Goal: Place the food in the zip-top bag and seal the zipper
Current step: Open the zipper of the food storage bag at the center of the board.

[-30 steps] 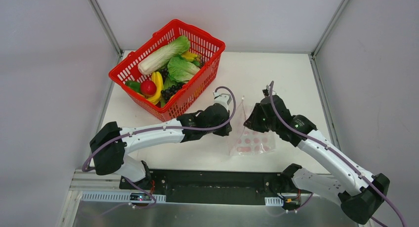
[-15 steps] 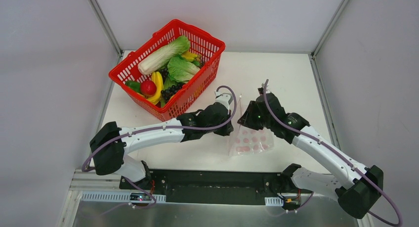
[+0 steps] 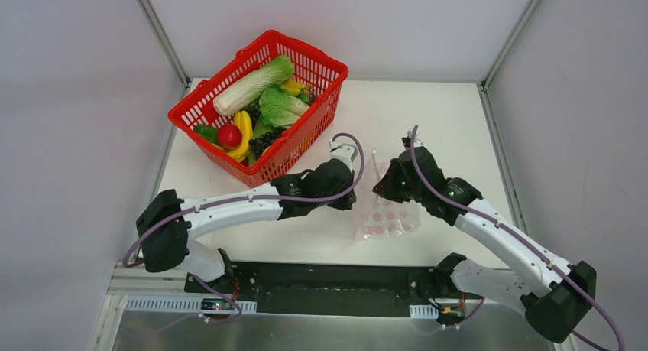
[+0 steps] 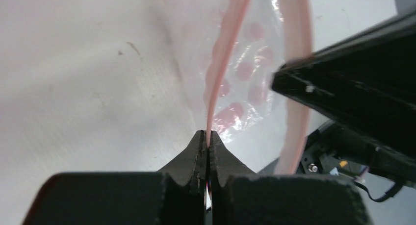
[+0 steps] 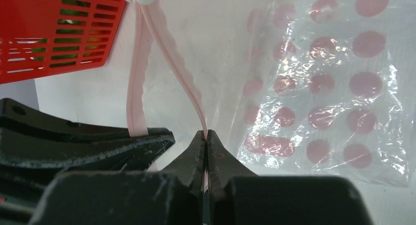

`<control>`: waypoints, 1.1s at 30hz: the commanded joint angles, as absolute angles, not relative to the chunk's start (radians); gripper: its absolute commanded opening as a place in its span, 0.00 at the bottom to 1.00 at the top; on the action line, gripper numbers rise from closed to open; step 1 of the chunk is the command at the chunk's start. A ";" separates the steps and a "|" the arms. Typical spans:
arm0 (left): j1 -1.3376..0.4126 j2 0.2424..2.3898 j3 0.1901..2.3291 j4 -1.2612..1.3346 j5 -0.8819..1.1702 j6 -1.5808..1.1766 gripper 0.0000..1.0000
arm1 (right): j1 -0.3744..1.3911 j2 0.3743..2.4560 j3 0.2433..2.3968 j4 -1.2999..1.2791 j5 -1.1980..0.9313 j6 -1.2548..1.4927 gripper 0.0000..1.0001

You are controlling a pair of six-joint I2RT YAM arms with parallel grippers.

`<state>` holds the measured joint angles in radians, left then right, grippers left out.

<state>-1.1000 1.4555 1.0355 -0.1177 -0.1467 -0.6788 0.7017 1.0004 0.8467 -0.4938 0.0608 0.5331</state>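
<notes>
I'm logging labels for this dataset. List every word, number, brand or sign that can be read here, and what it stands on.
No readable text in any view.
On the zip-top bag: only pink dots, no letters.
On the zipper: plain pink strip, no lettering.
On the red basket: no label showing.
On the circuit boards at the arm bases: any print is too small to read.

Overhead camera looks down from high behind the near edge, taking in the whole counter (image 3: 443, 121). Wrist cameras sit tight behind the left claw (image 4: 206, 137) and the right claw (image 5: 206, 135), looking forward past them. All three share the clear bag (image 3: 390, 213). The red basket (image 3: 306, 133) shows overhead and at the right wrist.
</notes>
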 commanded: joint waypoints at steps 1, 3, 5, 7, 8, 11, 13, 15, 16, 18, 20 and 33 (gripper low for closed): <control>-1.083 1.387 1.070 -0.246 -0.319 -0.637 0.00 | 0.698 0.914 0.884 -0.529 0.105 0.499 0.00; -1.053 1.376 1.065 -0.286 -0.340 -0.641 0.00 | 0.699 0.913 0.954 -0.656 0.141 0.462 0.00; -1.024 1.369 1.065 -0.298 -0.328 -0.630 0.00 | 0.698 0.904 1.033 -0.761 0.160 0.434 0.00; -1.017 1.372 1.080 -0.303 -0.328 -0.617 0.00 | 0.698 0.894 1.098 -0.836 0.124 0.406 0.00; -1.015 1.378 1.096 -0.304 -0.320 -0.612 0.00 | 0.698 0.892 1.130 -0.863 0.101 0.399 0.00; -1.014 1.417 1.144 -0.308 -0.282 -0.610 0.00 | 0.698 0.893 1.212 -0.913 0.050 0.407 0.00; -1.014 1.432 1.160 -0.294 -0.256 -0.616 0.00 | 0.698 0.905 1.220 -0.905 0.044 0.409 0.00; -1.014 1.429 1.156 -0.264 -0.236 -0.617 0.00 | 0.699 0.948 1.204 -0.900 0.101 0.423 0.00; -1.014 1.425 1.155 -0.254 -0.229 -0.616 0.00 | 0.699 0.969 1.194 -0.897 0.119 0.426 0.00; -1.012 1.421 1.160 -0.250 -0.217 -0.604 0.06 | 0.698 0.998 1.163 -0.852 0.159 0.449 0.00; -0.999 1.428 1.172 -0.257 -0.184 -0.595 0.17 | 0.699 1.012 1.113 -0.772 0.174 0.462 0.00; -0.958 1.265 1.226 -0.371 -0.181 -0.476 0.85 | 0.685 1.127 1.016 -0.418 0.092 0.553 0.00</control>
